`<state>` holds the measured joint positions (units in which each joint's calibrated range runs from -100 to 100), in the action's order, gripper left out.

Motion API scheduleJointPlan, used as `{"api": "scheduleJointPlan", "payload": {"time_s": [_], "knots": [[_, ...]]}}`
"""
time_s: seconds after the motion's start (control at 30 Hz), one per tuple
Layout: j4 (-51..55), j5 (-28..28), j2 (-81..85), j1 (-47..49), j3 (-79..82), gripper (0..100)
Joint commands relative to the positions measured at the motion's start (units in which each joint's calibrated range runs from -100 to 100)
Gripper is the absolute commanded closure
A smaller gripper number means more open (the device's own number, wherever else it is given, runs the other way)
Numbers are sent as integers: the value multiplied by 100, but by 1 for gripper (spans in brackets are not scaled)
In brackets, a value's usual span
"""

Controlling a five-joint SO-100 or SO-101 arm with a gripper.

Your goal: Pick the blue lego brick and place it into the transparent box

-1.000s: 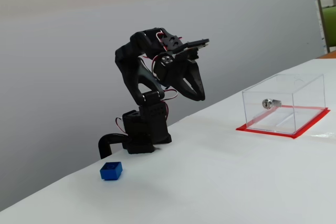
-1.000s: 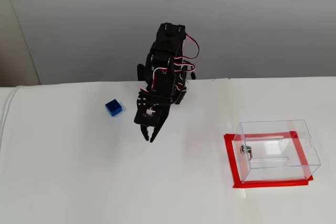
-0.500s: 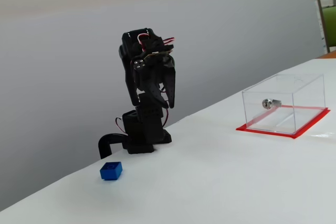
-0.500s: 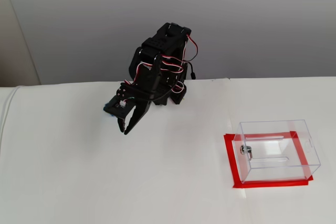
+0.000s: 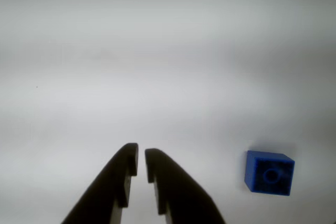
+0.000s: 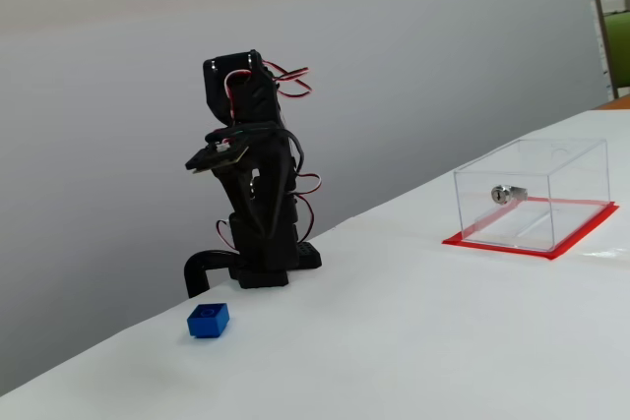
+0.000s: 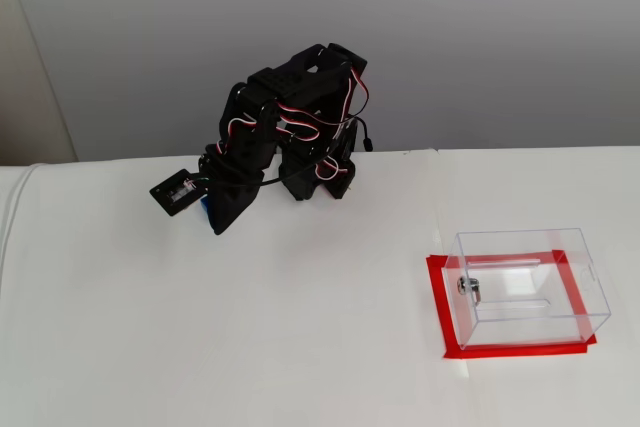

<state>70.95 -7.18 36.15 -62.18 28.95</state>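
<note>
Your end effector [image 5: 140,162] hangs above the tabletop [image 6: 413,322] with its jaws nearly closed and nothing between them. In the wrist view the blue lego brick [image 5: 269,172] lies off to the right, untouched. Spread the jaws wide, shift right until they straddle it, then descend squarely. The transparent box [image 6: 532,194] stands well apart.

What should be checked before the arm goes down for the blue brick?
1. Brick in sight, upside down, hollow side up: ok.
2. Gripper lined up over brick: not ok; in the wrist view the brick sits right of the fingers.
3. Gap wide enough for brick: not ok; only a narrow slit.
4. Gripper empty: ok.
5. Table around brick free of clutter: ok.
6. Clear box open on top: cannot tell.
</note>
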Motion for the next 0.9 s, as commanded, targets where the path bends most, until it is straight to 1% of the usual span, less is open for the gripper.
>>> {"api": "scheduleJointPlan", "payload": {"time_s": [0.0, 0.07, 0.2, 0.23, 0.4, 0.67, 0.87], "knots": [[442, -7, -22, -551, -517, 99], [677, 92, -30, -810, -535, 99], [894, 723, -47, -1061, -436, 99], [938, 802, -64, -1091, -399, 99], [990, 843, -395, -1209, -309, 99], [825, 922, -964, -2222, -300, 99], [807, 1532, -1591, -2828, -336, 99]]}}
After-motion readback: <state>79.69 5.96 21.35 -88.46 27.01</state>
